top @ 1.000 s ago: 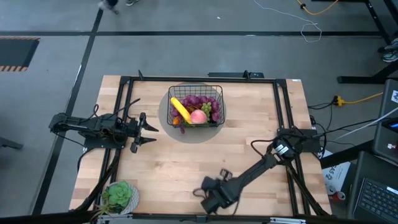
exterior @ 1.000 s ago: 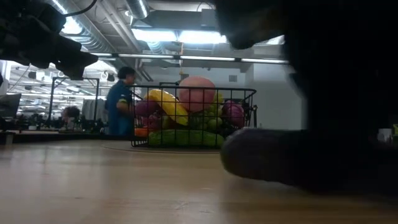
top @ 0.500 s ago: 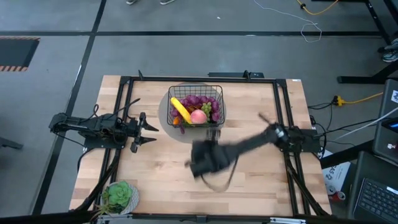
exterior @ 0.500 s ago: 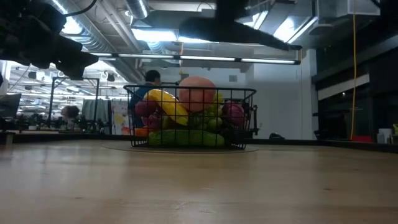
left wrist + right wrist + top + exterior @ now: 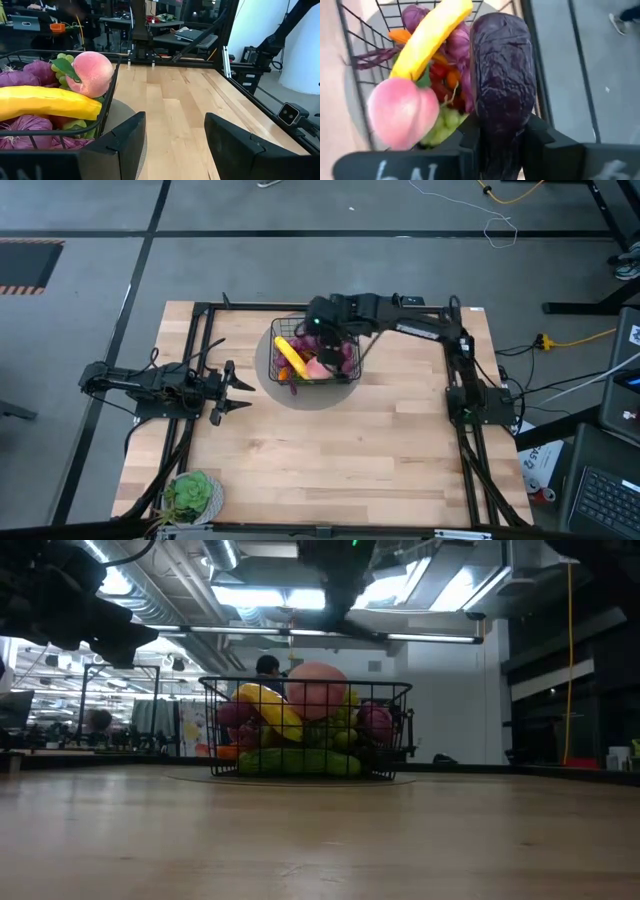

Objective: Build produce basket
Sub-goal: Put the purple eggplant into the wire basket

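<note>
The black wire-grid basket (image 5: pixel 313 352) sits on a grey disc (image 5: pixel 268 376) on the pale striped wooden tabletop (image 5: pixel 330 450). In the basket lie a yellow banana (image 5: pixel 430 37), a pink peach (image 5: pixel 402 114), green grapes (image 5: pixel 442 125) and purple onions (image 5: pixel 22 79). Above the basket, a dark purple eggplant (image 5: pixel 501 85). Beside the basket, dark arms.

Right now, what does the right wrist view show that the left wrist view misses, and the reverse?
Only the right wrist view shows the purple eggplant clamped in the right hand, held above the basket, with orange and red pieces under the banana. Only the left wrist view shows the left hand open and empty beside the basket, the bare table stretching away, and the grey disc under the basket. Both show the yellow banana, the pink peach, green grapes and the black wire basket.
</note>
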